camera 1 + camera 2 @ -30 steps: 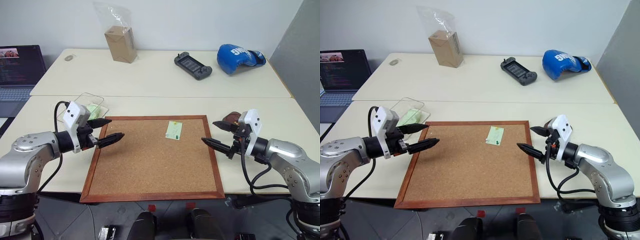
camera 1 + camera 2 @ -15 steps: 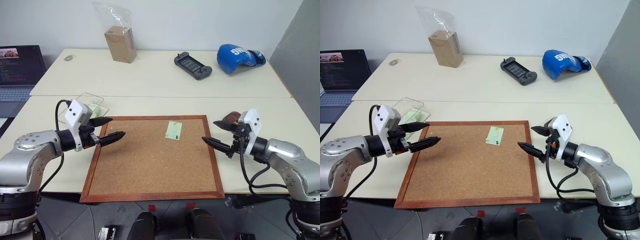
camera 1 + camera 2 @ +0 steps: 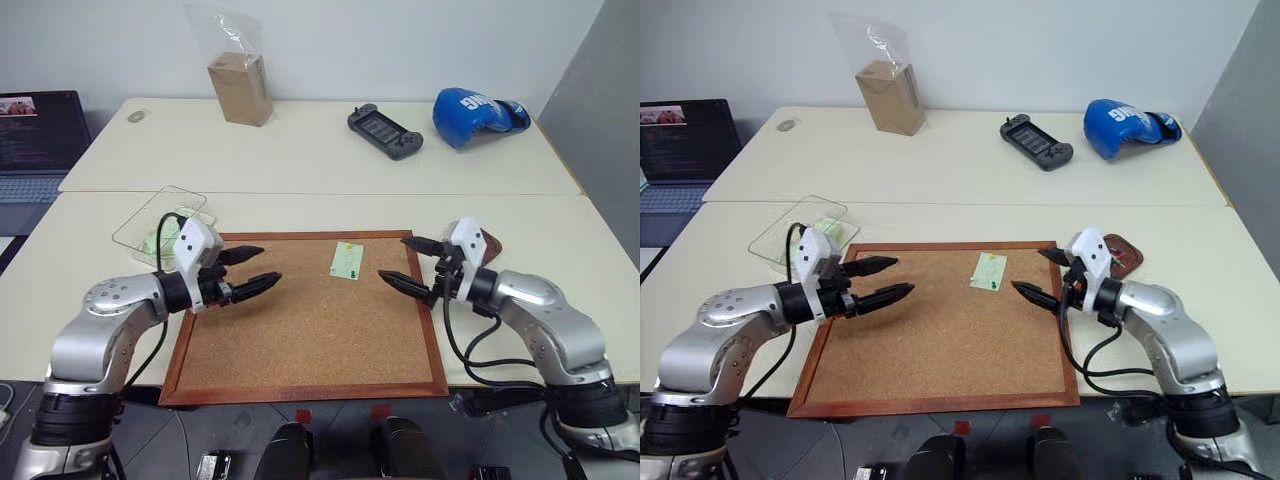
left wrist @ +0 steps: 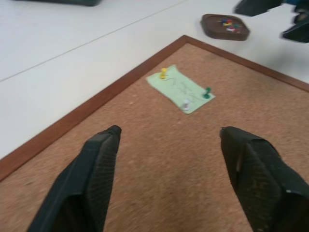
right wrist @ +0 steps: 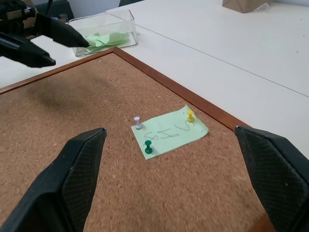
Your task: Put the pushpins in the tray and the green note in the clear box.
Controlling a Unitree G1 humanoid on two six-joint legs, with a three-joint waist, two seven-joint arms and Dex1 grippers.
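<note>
- Both arms have swung inward over the last second: the left gripper (image 3: 252, 270) now hangs over the left part of the corkboard (image 3: 300, 340) instead of off its left edge, and the right gripper (image 3: 408, 265) has come in over the right frame, nearer the note.
- Two cream, smooth tables (image 3: 300, 150) butt together along a seam under a plain pale wall; a laptop (image 3: 35, 140) sits at the far left.
- Framed in reddish-brown wood, the corkboard is a large, grainy, tan square lying flat on the near table.
- On the far table stand a brown carton in a clear bag (image 3: 238, 85), a dark handheld console (image 3: 385, 132) and a blue boxing glove (image 3: 475, 110).
- Each gripper's two black, tapered fingers stand apart, holding nothing.
- The clear box (image 3: 160, 222), transparent with rounded corners, sits just off the board's far-left corner with pale green papers inside.
- The green note (image 5: 170, 130), a flat pale slip with faint scribbles, lies near the board's far edge.
- The tray (image 4: 225, 26), a dark brown roundish dish beside the right frame, seems to hold a few coloured pins.
- Three pushpins (image 5: 148, 148) stand in the note: green, yellow, white.
</note>
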